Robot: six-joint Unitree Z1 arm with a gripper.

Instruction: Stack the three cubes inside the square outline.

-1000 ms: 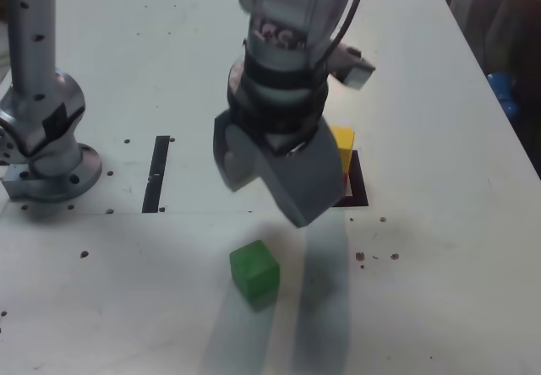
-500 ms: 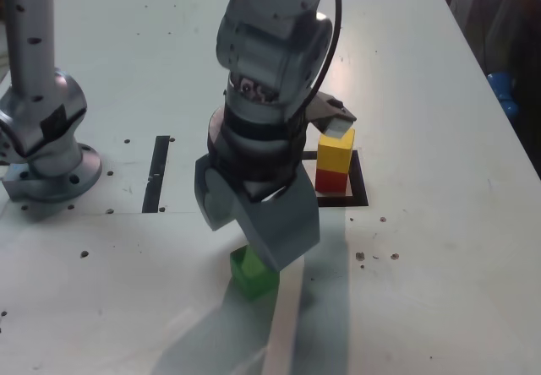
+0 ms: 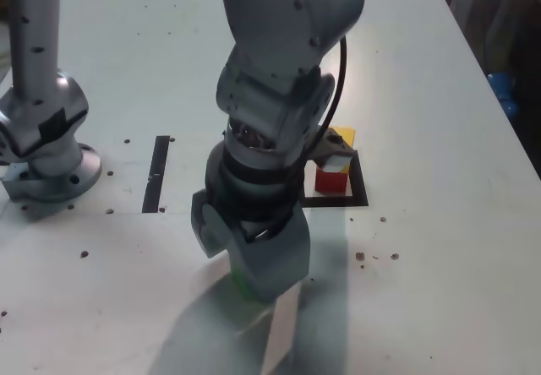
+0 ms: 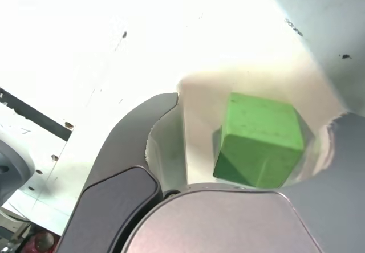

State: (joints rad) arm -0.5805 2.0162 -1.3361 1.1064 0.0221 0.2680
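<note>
Exterior view, read as a clock face. White tabletop (image 3: pixel 431 265): surface marked with small dark pits and specks, a cluster noted at 4 o'clock. Thin straight black strip (image 3: pixel 156 174) at 9 o'clock. Far edge straight, at 12 o'clock, dark background past it. Bright glare on the surface toward 1 o'clock; grey shadow between 5 and 6. Off the table, between 2 and 3 o'clock: blue object (image 3: pixel 502 88), type indeterminate, in a dim area.
</note>
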